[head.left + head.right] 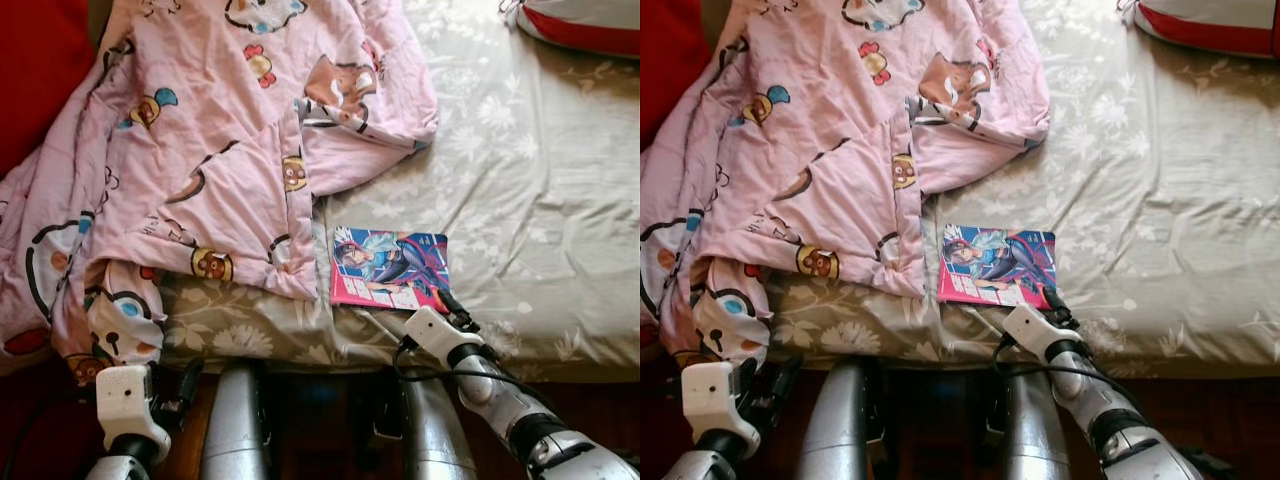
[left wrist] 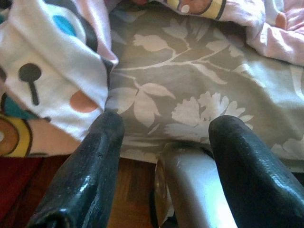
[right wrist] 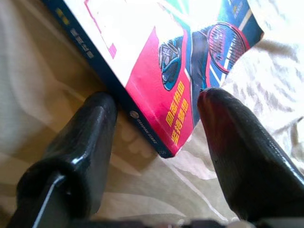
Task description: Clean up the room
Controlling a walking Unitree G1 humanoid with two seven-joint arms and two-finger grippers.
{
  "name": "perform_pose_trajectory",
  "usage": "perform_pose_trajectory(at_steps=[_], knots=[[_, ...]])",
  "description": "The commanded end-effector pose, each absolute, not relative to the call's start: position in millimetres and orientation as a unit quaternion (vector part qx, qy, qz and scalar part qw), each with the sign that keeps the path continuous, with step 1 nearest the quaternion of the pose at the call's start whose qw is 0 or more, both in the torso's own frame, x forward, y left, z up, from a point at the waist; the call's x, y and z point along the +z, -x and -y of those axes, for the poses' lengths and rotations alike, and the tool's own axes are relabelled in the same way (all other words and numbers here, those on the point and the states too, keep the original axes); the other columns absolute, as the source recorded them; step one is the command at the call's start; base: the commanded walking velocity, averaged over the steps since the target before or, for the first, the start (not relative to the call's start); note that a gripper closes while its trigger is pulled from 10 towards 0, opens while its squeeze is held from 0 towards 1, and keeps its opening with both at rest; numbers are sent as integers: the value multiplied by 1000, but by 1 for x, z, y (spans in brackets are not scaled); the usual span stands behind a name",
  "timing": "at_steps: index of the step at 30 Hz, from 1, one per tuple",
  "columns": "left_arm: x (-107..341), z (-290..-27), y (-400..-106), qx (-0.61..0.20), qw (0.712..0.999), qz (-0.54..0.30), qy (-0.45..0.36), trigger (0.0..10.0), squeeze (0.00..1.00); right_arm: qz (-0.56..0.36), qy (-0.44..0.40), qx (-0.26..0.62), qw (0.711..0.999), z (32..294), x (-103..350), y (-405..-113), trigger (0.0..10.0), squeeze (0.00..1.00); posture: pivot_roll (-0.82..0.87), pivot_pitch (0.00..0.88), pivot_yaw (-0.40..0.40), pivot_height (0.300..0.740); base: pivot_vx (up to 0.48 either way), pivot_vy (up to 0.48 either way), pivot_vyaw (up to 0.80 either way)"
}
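Bed [image 1: 540,180] with grey floral sheet, wood floor below. Pink cartoon blanket [image 1: 200,150] heaped over the left half, hanging off the edge. Red-and-white pillow [image 1: 590,25] at far right corner. Comic book [image 1: 390,268] lies flat near the bed's front edge, just right of the blanket. Right pincer [image 3: 156,137] released, fingers straddling the book's corner. Left pincer [image 2: 164,156] released, low at the bed edge by the blanket.

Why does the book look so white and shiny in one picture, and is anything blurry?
Right wrist view: sunlight glares off the book, washing its cover white near the top, and the close black fingers look soft. Left wrist view: the fingers blur too, while the sheet is sharper. Eye views: clear, with dark shade under the bed's edge.
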State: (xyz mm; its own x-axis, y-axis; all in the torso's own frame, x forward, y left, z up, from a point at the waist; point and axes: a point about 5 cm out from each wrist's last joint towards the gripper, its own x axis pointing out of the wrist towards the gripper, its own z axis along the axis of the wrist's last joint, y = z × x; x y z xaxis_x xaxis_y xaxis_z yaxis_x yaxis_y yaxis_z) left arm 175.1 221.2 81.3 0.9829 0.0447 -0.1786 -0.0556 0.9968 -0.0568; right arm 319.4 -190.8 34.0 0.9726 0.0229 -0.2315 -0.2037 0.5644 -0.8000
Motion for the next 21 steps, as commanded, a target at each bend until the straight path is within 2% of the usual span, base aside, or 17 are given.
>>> perform_pose_trajectory(at_steps=[1, 14, 21], knots=[[78, -223, -164, 35, 993, -110, 36, 10000, 0, -111, 472, 57, 873, 199, 27, -312, 10000, 0, 243, 490, -5, 596, 0, 0, 0], [78, -220, -146, 41, 990, -132, 36, 10000, 0, -109, 475, 42, 872, 207, 32, -315, 10000, 0, 245, 553, -7, 596, 0, 0, 0], [78, -222, -141, 46, 989, -136, 34, 10000, 0, -73, 487, 56, 868, 199, 46, -326, 10000, 0, 242, 559, -10, 596, 0, 0, 0]])
